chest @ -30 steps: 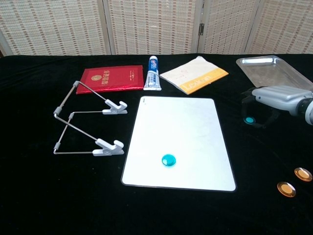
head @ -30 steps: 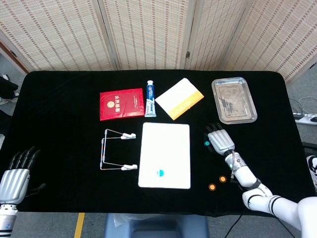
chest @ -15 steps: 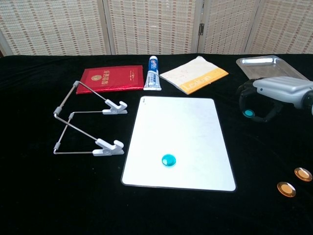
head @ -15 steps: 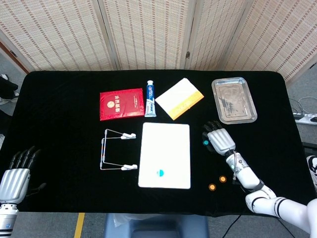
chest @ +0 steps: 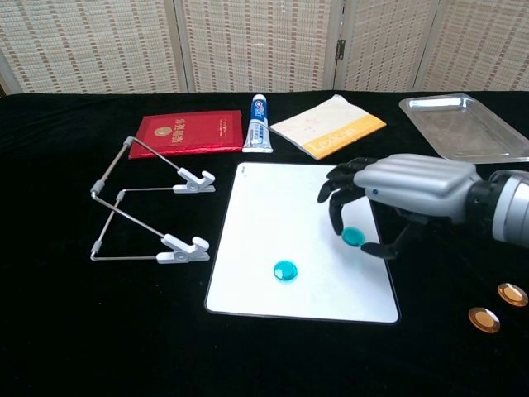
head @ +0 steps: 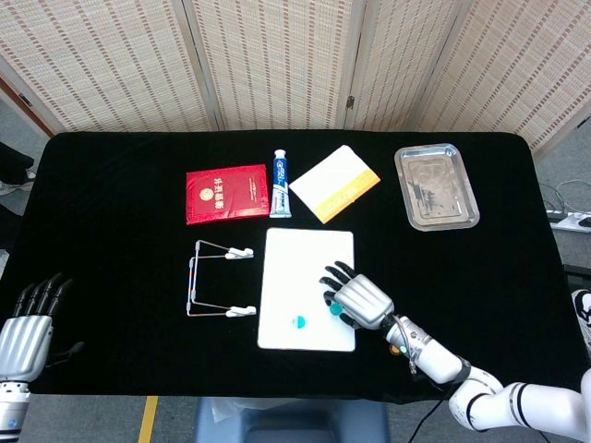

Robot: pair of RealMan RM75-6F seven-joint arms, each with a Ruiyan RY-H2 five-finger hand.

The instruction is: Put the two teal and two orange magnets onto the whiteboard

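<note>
The right hand (chest: 397, 198) is hovering over the whiteboard (chest: 281, 215) w/ a 2nd teal magnet (chest: 353, 236) pinched at its edges, near the placed teal magnet (chest: 285, 270): prob. light, stiff, slick, snapping down; left hand (head: 28, 328) idling w/ fingers apart.

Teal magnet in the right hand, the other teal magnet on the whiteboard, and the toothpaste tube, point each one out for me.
Held teal magnet (chest: 353, 236), chest view, on its round face.
Teal magnet lying on the whiteboard (chest: 285, 270), chest view, centre of the disc.
Toothpaste tube (chest: 259, 124), chest view, middle of its body.
</note>
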